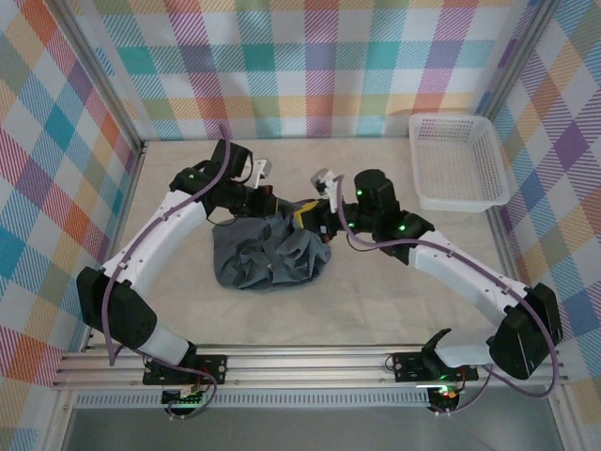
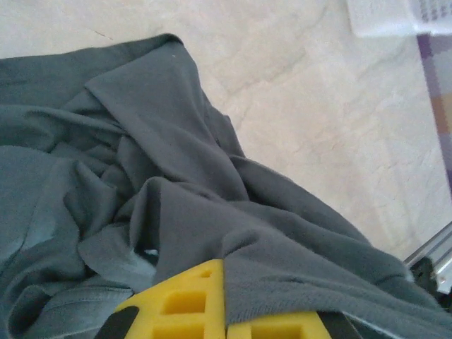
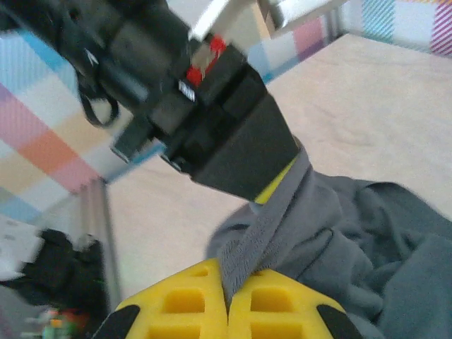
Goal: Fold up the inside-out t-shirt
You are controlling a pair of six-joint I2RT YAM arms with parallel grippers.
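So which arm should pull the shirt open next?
Probably the right: the right pincer pinches the shirt by its edge, with bare table on that side to pull toward. The left pincer holds the same edge nearer the heap's middle.

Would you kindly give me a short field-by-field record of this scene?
t-shirt: crumpled heap, mid-table, not folded
left gripper: shut on a fold of the t-shirt
right gripper: shut on a band of the t-shirt, just to the right of the left gripper
basket: white mesh, far right corner, apart from the t-shirt
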